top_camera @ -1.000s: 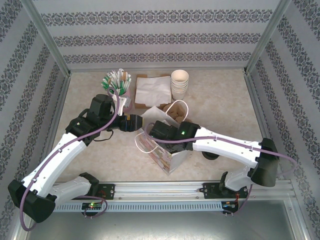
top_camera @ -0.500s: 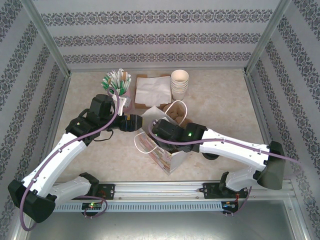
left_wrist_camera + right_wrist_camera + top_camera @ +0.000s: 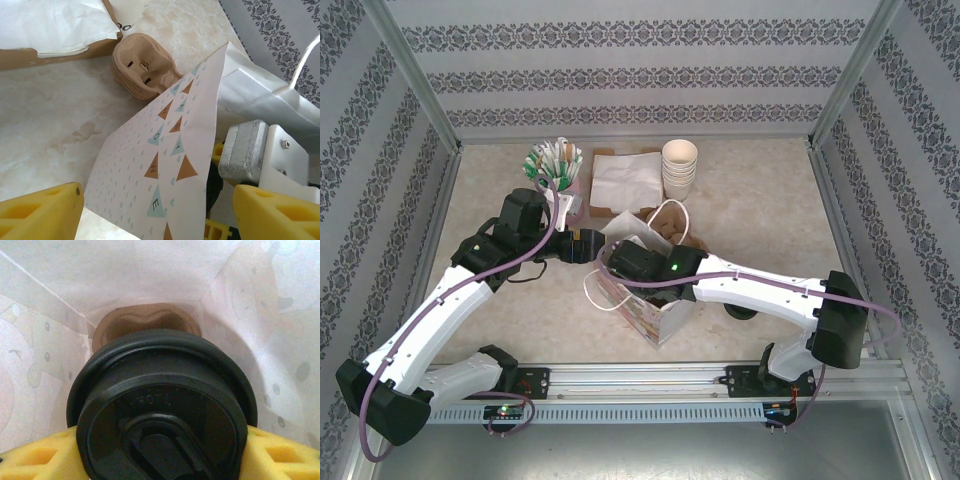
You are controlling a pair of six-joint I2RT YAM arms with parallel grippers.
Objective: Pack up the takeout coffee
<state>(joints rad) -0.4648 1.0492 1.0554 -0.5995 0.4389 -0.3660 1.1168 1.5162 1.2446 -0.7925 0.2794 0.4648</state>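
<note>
The right fingers (image 3: 35, 457) pinch the coffee cup (image 3: 160, 420) from both sides, just under its black lid (image 3: 125, 365). Raised lettering on the lid reads "HOT". The cup and these fingers are inside the paper bag (image 3: 150, 280), with its white walls close around them. Beyond the lid a brown shape shows plainly in front of the far wall.

The left fingers (image 3: 40, 210) are spread wide, and the bag's outer wall rises between them. I cannot tell whether either one touches the paper. That wall is printed with small teal drops and teal and brown pennants bearing letters: an E nearest the fingers, then a W, and what look like an O and a Y further up.

Ahead of the left fingers, past the bag's edge, a brown moulded cup tray (image 3: 142, 65) lies on the marbled worktop (image 3: 50, 125). Behind it are white napkins (image 3: 50, 20) in a cardboard box. A stack of cream paper cups (image 3: 679, 168) stands farthest back.
</note>
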